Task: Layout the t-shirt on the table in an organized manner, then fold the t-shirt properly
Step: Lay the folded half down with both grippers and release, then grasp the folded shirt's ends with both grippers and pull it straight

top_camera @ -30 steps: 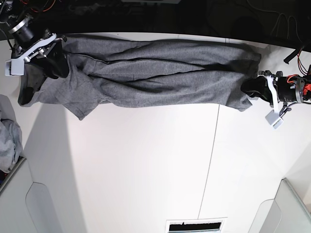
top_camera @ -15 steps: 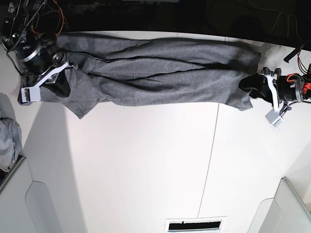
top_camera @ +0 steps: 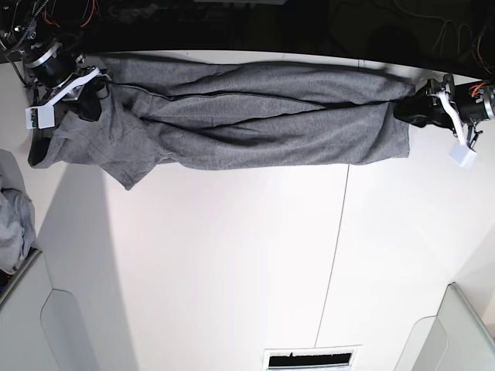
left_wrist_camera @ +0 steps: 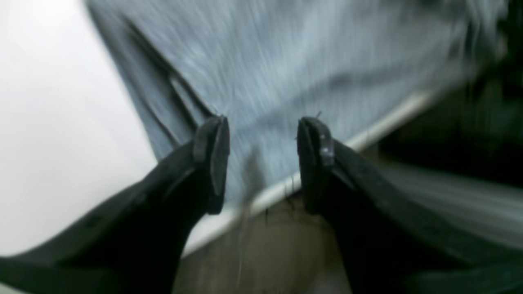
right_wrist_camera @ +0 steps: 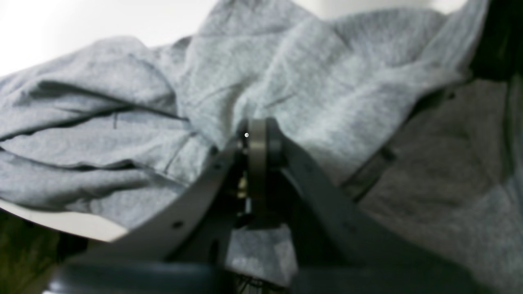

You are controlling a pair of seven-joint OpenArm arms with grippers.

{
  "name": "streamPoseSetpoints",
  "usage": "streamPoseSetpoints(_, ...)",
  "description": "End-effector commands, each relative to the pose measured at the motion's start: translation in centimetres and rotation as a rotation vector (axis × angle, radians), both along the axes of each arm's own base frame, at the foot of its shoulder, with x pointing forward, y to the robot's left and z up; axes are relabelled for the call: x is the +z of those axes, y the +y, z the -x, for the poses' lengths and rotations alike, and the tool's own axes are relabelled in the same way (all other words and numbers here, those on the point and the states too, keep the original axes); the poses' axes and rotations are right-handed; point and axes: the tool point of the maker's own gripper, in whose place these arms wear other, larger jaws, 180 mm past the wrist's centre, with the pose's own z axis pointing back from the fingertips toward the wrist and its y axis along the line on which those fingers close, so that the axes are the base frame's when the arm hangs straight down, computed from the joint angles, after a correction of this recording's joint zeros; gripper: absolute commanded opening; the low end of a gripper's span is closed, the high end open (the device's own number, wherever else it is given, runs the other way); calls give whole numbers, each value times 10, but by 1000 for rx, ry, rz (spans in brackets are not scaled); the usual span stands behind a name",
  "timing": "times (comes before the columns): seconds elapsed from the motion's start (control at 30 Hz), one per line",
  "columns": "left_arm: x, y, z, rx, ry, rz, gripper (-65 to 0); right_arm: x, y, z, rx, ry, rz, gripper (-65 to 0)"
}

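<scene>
The right gripper (right_wrist_camera: 255, 134) is pinched tight, its two fingers pressed together with a fold of the t-shirt (top_camera: 255, 116) bunched up against the tips; from the wrist view I'd say it has the cloth nipped, down at the sleeve end. Over at the other end, the left gripper (left_wrist_camera: 261, 159) has its black fingers (left_wrist_camera: 212, 155) spread well apart with nothing between them, hovering just off the shirt's hem near the table (top_camera: 232, 263) edge. The shirt itself lies stretched out long and narrow across the far side of the white tabletop, rumpled with lengthwise creases, one sleeve flopping out toward the middle. A paler grey cloth bundle (top_camera: 14, 224) sits in a bin (top_camera: 23, 301) at the side, well apart from the shirt
</scene>
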Motion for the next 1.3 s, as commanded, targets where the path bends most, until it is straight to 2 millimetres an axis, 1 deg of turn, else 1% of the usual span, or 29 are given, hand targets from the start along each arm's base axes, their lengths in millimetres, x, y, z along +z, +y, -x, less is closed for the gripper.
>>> streamPoseSetpoints(0.0, 20, 15, -16, 45, -82, -7, -346, 10, -2, -5, 4, -39, 0, -650)
streamPoseSetpoints(0.07, 31, 32, -23, 122, -136, -11, -298, 10, -2, -5, 1, -40, -8, -650)
streamPoseSetpoints(0.13, 30, 40, -23, 140, -141, -38, -247, 12, -1, -7, -2, -49, -20, -650)
streamPoseSetpoints(0.33, 9, 46, -21, 142, -154, -150, -242, 16, 1, -13, 3, -67, -36, -650)
streamPoseSetpoints(0.43, -7, 46, -14, 168, -117, -162, -242, 16, 2, -13, 2, -69, -39, -650)
streamPoseSetpoints(0.5, -15, 44, -10, 179, -98, -146, -242, 19, 3, -15, -3, -80, -57, -650)
streamPoseSetpoints(0.63, -21, 33, -9, 174, -101, -126, -242, 18, 4, -14, -2, -72, -66, -650)
streamPoseSetpoints(0.8, -45, 17, -6, 149, -80, -195, -242, 18, 4, -14, -1, -70, -67, -650)
streamPoseSetpoints(0.93, -53, 1, -8, 114, -74, -195, -243, 18, 4, -13, 0, -69, -66, -650)
streamPoseSetpoints(1.1, -65, -19, 3, 47, -39, -194, -243, 17, 4, -13, 0, -66, -66, -650)
streamPoseSetpoints(1.27, -68, -33, 2, 48, -46, -163, -245, 17, 4, -13, -1, -67, -66, -650)
